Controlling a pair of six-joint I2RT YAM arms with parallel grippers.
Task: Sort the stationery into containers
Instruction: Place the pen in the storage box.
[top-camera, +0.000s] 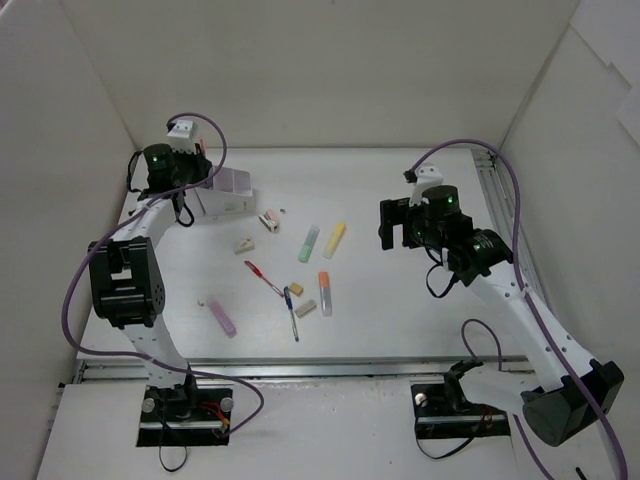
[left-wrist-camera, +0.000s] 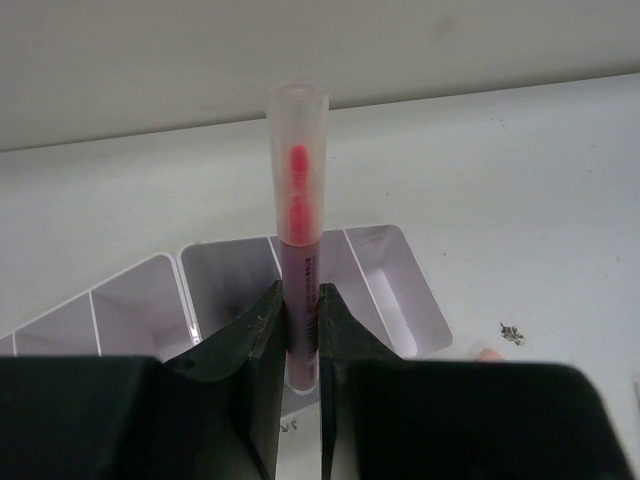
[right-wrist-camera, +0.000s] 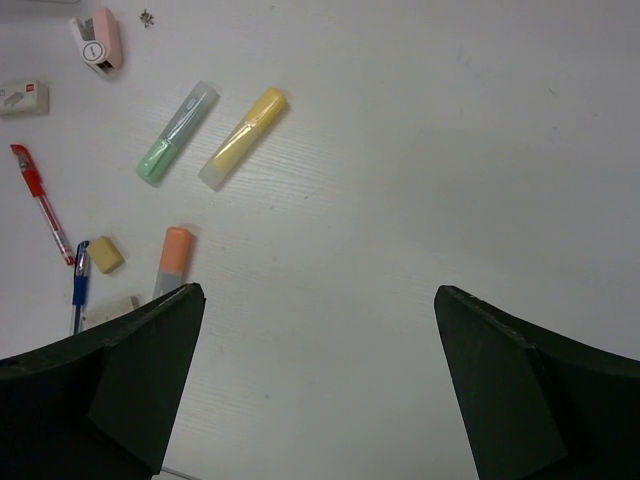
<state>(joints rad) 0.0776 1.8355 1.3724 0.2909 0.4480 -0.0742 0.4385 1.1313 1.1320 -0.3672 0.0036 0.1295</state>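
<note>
Standing between left jaws: pink marker (left-wrist-camera: 298, 200)

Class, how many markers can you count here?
5: green marker, yellow marker, orange marker mid-table; pink marker by the left arm; held marker in the left gripper over the box. Others may be hidden.

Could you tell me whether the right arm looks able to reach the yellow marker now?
Probably yes: the right gripper is open and empty, and the yellow marker lies uncovered nearby.
</note>
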